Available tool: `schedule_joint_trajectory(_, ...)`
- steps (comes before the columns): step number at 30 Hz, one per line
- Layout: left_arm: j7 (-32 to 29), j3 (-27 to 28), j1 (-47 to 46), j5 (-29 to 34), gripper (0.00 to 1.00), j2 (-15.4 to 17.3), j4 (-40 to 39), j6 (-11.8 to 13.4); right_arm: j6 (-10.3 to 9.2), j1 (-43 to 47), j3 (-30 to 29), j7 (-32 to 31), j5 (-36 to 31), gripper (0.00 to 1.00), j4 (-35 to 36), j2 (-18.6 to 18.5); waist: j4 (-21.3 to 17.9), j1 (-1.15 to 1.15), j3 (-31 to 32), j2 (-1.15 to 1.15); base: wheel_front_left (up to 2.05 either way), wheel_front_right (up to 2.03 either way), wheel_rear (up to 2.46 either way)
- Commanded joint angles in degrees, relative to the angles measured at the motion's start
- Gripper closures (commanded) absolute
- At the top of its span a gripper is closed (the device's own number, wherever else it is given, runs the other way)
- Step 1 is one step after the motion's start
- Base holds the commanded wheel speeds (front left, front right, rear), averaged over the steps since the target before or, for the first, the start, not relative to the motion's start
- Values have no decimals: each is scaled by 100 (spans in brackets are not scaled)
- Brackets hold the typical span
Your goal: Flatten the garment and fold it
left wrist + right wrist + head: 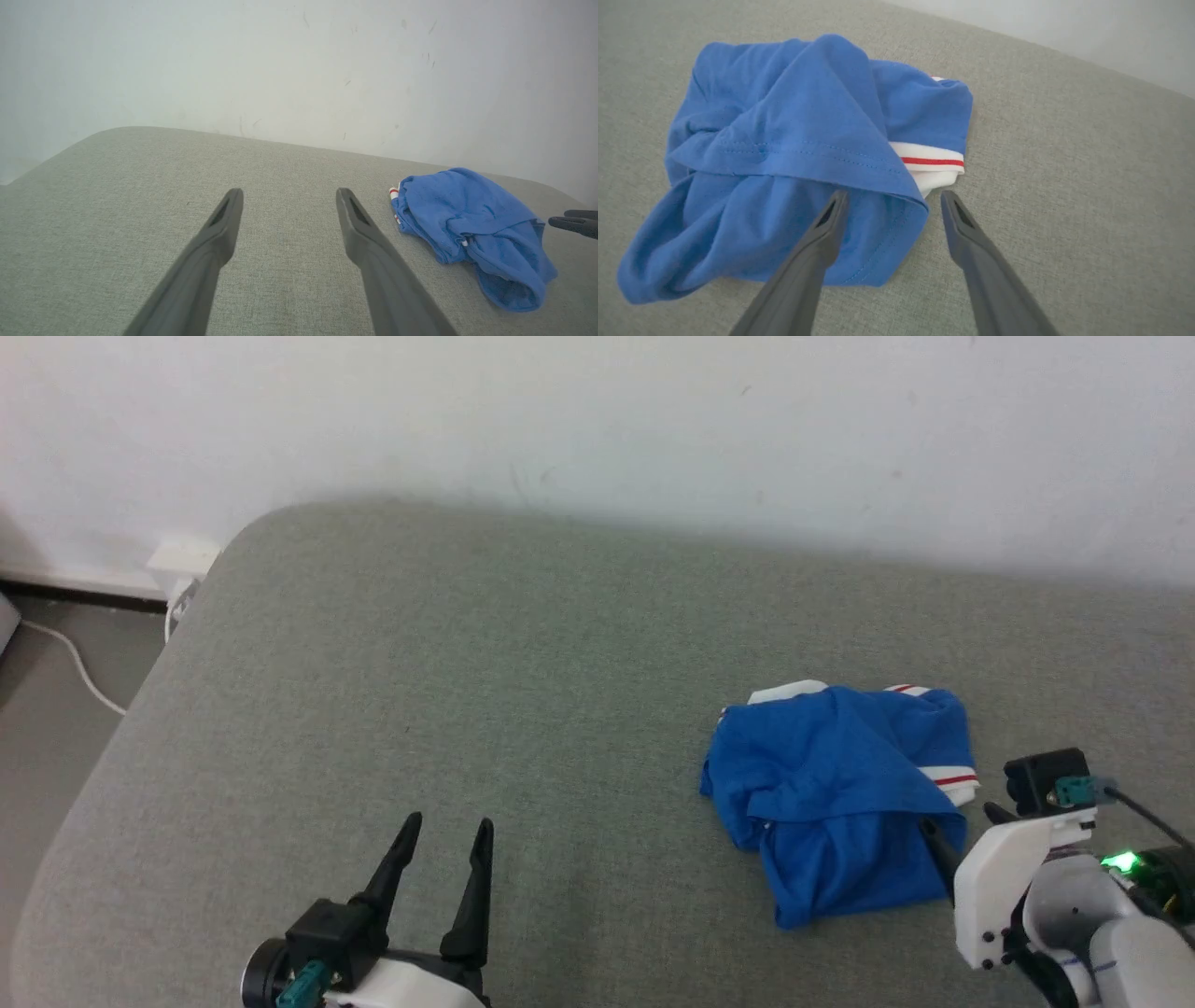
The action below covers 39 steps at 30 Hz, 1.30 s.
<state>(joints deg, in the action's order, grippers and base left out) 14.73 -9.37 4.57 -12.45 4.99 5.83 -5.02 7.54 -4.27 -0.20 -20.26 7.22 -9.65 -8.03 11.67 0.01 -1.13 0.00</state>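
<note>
Garment: crumpled blue jersey heap on coarse grey cushion.

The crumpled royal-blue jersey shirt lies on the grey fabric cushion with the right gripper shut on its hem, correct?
No. The royal-blue jersey shirt does lie on the grey fabric cushion, but the right gripper is open at its hem, gripping nothing; the right wrist view shows this.

Soft, even light; mild wide-angle distortion.
</note>
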Motion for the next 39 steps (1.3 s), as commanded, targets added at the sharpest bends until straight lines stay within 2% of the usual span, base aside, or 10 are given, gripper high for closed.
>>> schedule_joint_trajectory(1, 27, -18, -161, 88, 0, -75, 57, -71, -5, -258, 111, -734, 161, 0, -54, -327, 455, -1, -418, 0, 0, 0, 0)
schedule_joint_trajectory(3, 27, -51, -227, 107, 0, -114, 92, -101, -5, -430, 140, -1297, 277, 0, -108, -539, 584, -1, -509, 0, 0, 0, 0)
schedule_joint_trajectory(9, 27, -101, -314, 117, 0, -174, 161, -145, -5, -689, 170, -2145, 368, 0, -261, -850, 852, -1, -665, 0, 0, 0, 0)
schedule_joint_trajectory(15, 27, -151, -338, 166, 0, -202, 335, -170, -5, -548, 155, -2478, 705, 1, -595, -636, 997, -1, -667, 0, 0, 0, 0)
schedule_joint_trajectory(16, 27, -155, -335, 185, 0, -204, 366, -172, -5, -520, 183, -2456, 718, 62, -632, -636, 991, -1, -643, 0, 0, 0, 0)
schedule_joint_trajectory(17, 27, -151, -323, 193, 0, -205, 396, -174, -5, -496, 253, -2424, 714, 100, -655, -661, 976, -1, -613, 0, 0, 0, 0)
schedule_joint_trajectory(22, 27, -98, -265, 216, 0, -208, 485, -178, -5, -487, 269, -2145, 747, 100, -585, -635, 816, -1, -438, 0, 0, 0, 0)
schedule_joint_trajectory(27, 27, 23, -170, 247, 0, -209, 496, -186, -5, -347, 86, -1977, 639, 100, 38, -586, 395, -1, -190, 0, 0, 0, 0)
schedule_joint_trajectory(34, 27, 113, -141, 117, 0, -210, 479, -196, -5, 529, -508, -2449, 409, 100, 1287, -591, -259, -1, 0, 0, 0, 0, 0)
schedule_joint_trajectory(39, 27, 52, -238, 37, 0, -211, 391, -190, -5, 1138, -1115, -2672, 83, 100, 1612, -521, -528, -1, -33, 0, 0, 0, 0)
